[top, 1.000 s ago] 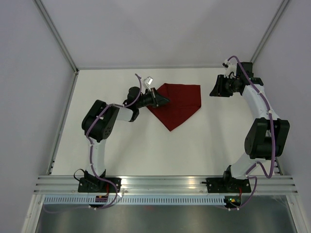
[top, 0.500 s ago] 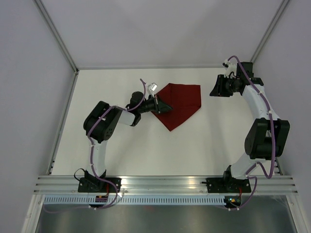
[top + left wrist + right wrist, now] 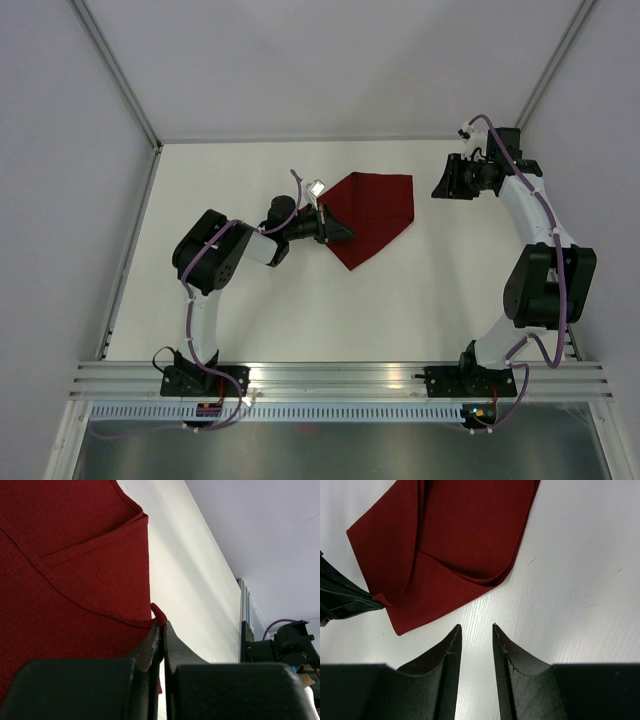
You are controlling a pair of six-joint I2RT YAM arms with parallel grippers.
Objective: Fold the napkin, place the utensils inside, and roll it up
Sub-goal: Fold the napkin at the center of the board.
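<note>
The dark red napkin lies folded on the white table, with one point toward the near side. My left gripper is shut on the napkin's left edge; in the left wrist view a small fold of the napkin sticks out between the closed tips. My right gripper is open and empty, to the right of the napkin and apart from it. In the right wrist view the gripper hovers over bare table near the napkin. The fork is out of view.
The white table is bounded by a metal frame rail at the near edge and grey walls at the back and sides. The right arm stands along the right side.
My left gripper, holding the napkin's edge, has moved toward the near side and slightly right, dragging that edge over the cloth. The right arm has not moved.
</note>
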